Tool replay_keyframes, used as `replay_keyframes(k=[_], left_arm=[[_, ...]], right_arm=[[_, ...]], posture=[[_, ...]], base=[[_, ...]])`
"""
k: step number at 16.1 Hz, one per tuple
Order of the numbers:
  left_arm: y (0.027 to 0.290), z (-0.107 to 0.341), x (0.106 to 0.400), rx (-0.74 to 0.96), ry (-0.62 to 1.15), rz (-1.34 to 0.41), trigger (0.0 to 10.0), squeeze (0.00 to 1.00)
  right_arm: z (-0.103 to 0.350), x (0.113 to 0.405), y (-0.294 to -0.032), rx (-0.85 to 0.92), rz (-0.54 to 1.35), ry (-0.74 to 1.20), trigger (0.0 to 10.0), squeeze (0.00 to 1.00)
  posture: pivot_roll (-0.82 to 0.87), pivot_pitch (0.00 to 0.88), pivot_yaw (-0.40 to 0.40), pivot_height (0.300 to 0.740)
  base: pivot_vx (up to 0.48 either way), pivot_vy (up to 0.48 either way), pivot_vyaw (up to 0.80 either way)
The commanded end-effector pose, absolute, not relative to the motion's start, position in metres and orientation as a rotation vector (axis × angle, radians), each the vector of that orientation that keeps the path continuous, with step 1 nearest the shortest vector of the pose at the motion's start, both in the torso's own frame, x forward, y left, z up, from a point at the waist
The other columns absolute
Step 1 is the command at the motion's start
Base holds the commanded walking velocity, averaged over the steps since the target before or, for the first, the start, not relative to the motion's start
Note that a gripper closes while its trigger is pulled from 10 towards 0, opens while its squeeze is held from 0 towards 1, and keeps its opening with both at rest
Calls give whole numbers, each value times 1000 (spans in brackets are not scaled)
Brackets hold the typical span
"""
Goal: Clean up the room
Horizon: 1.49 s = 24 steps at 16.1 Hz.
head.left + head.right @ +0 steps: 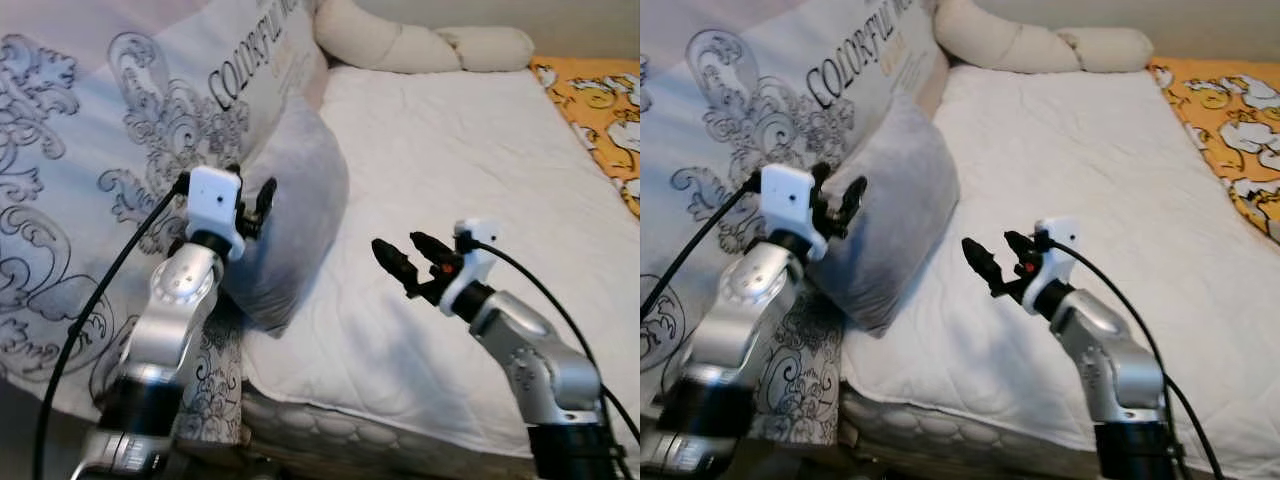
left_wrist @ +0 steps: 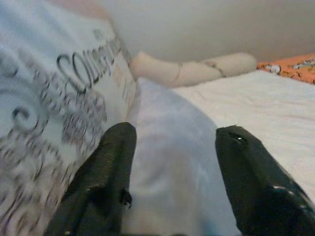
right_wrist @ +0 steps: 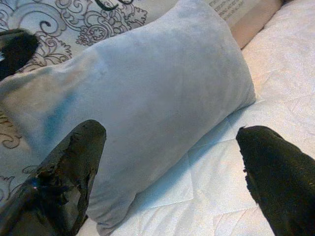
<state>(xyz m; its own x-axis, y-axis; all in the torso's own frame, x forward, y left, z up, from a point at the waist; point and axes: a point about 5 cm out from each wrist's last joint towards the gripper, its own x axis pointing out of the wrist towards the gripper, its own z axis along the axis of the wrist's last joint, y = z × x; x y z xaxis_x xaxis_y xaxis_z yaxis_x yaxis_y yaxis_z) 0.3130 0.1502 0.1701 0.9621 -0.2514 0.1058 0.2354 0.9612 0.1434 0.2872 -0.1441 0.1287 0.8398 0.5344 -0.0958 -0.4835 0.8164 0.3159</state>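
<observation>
The spread left gripper touches the plush grey rectangular pillow; at four o'clock, the spread right gripper hovers over the white quilted mattress.

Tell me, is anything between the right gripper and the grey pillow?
Nothing visible. The right gripper is open and points at the grey pillow across bare white mattress. The left gripper, also open, is already at the pillow's other side.
</observation>
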Motion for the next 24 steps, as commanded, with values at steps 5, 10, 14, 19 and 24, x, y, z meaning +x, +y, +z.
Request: replay_keyframes(k=[5, 10, 14, 19, 24], left_arm=[[164, 172, 294, 119, -71, -177, 10000, 906], [175, 168, 287, 125, 15, -121, 10000, 929], [180, 166, 288, 107, 55, -78, 10000, 973], [177, 167, 291, 118, 63, -84, 10000, 973], [183, 163, 294, 171, 101, -59, 10000, 961]], right_arm=[[134, 288, -132, 210, 476, 118, 10000, 1000], [136, 289, -126, 252, 416, 92, 10000, 1000], [137, 291, -128, 268, 402, 93, 10000, 1000], [133, 298, -132, 194, 350, 110, 10000, 1000], [127, 304, -140, 110, 253, 149, 10000, 0]], posture=[[44, 0, 11, 740], [40, 0, 21, 740], [34, 0, 24, 740], [29, 0, 33, 740], [21, 0, 38, 740]], base=[[0, 0, 0], [0, -282, 0], [0, -339, 0], [0, -273, 0], [0, -265, 0]])
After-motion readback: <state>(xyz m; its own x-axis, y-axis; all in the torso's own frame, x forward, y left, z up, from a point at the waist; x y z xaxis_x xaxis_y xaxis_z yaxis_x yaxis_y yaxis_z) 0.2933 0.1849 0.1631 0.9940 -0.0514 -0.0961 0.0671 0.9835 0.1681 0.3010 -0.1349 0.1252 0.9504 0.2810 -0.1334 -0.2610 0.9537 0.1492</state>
